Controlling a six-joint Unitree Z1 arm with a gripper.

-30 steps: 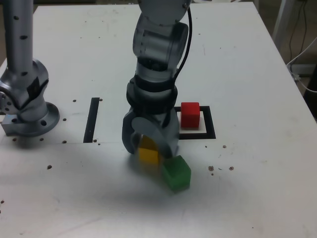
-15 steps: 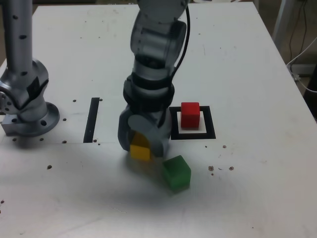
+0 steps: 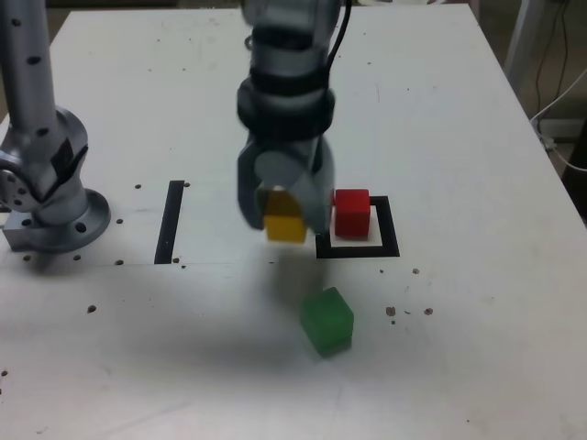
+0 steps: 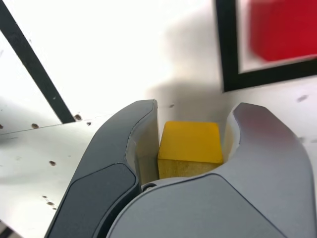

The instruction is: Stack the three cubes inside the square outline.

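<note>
Exterior view first, nearest the desk's [image 3: 477,367] front edge: the slightly larger green plastic cube [image 3: 326,321] sits alone on the white top, tilted a little off square. Just behind it and above, the grey arm comes straight down, its two-fingered gripper [image 3: 283,218] pointing at the desk and clenched on the small yellow cube [image 3: 285,225], which hangs clear of the surface with its shadow below. Beside the gripper, towards the exterior view's right, the thick black square outline [image 3: 392,240] holds the small red cube [image 3: 351,213] on its pale centre. Off to the exterior view's left lies a straight black strip [image 3: 170,223], then the grey arm's own base [image 3: 50,197] near that edge. Wrist view confirms it: both curved fingers [image 4: 124,144] press the yellow cube's sides.
</note>
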